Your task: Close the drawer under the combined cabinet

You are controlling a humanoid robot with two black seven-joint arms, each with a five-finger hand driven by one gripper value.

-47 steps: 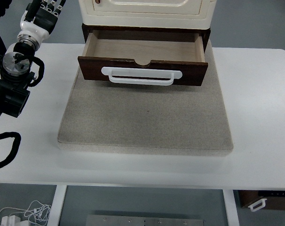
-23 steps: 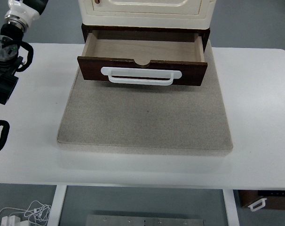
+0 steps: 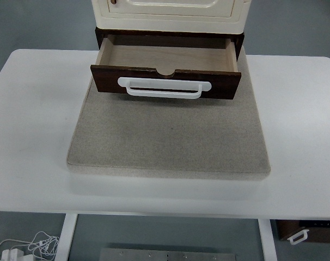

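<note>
Cut off: you see only the cream cabinet (image 3: 170, 13)'s lower edge at the top border.
Fingers: you cannot tell their state; neither hand shows.
Drawer: the dark drawer (image 3: 165, 81) stands pulled out under the cabinet, its inside bare, its white handle (image 3: 164, 87) facing you.
Surface: a white surface (image 3: 29, 136) carries a grey mat (image 3: 167, 138) under the cabinet.
Room: grey floor, with cables (image 3: 23, 247) at bottom left.

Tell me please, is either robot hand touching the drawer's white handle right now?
Apart. The top view shows the white handle on the open drawer with nothing on it; neither hand appears anywhere in the picture.
</note>
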